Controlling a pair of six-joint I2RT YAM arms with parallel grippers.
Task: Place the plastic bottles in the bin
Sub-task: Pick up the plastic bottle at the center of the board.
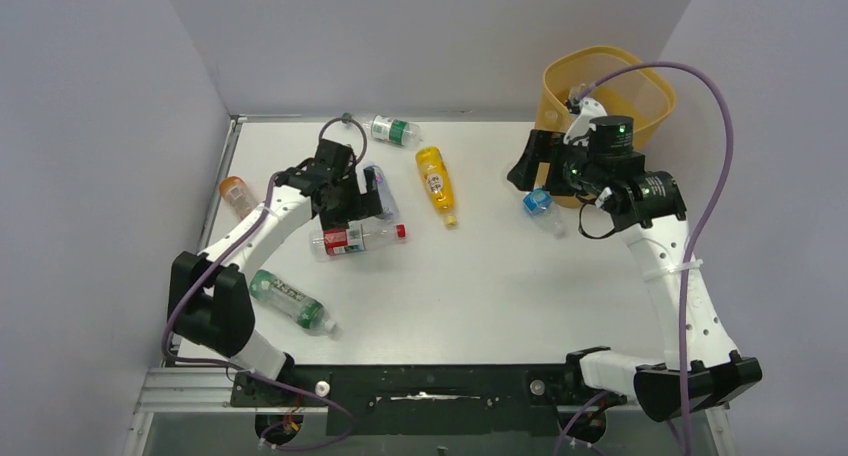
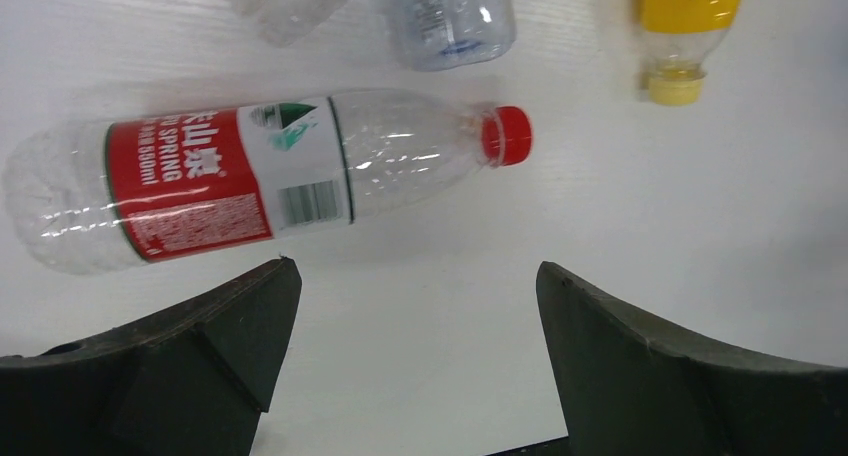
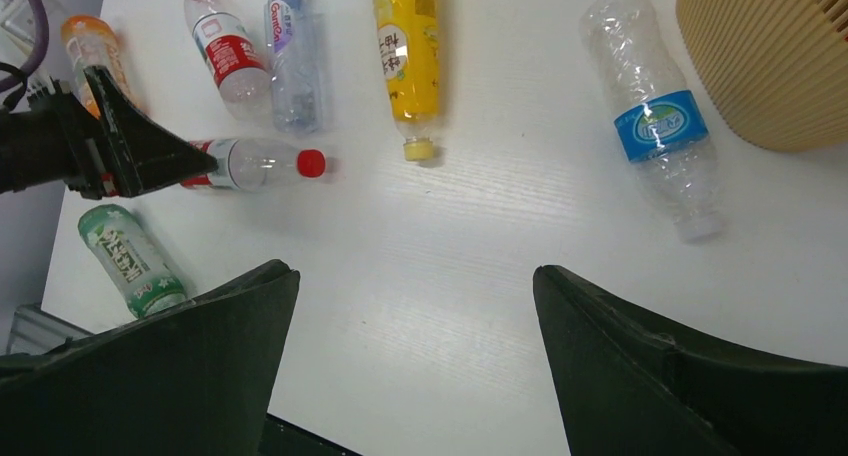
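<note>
Several plastic bottles lie scattered on the white table. My left gripper hangs open just in front of a clear red-labelled bottle with a red cap, with nothing between its fingers. In the top view this gripper sits over that bottle. My right gripper is open and empty above bare table, beside a blue-labelled bottle. The yellow-orange bin stands at the far right, behind the right arm. A yellow bottle lies mid-table.
A green-labelled bottle lies near the back edge, an orange one at the left edge, and a green one near the left arm's base. Grey walls close the back and sides. A purple cable arcs over the bin.
</note>
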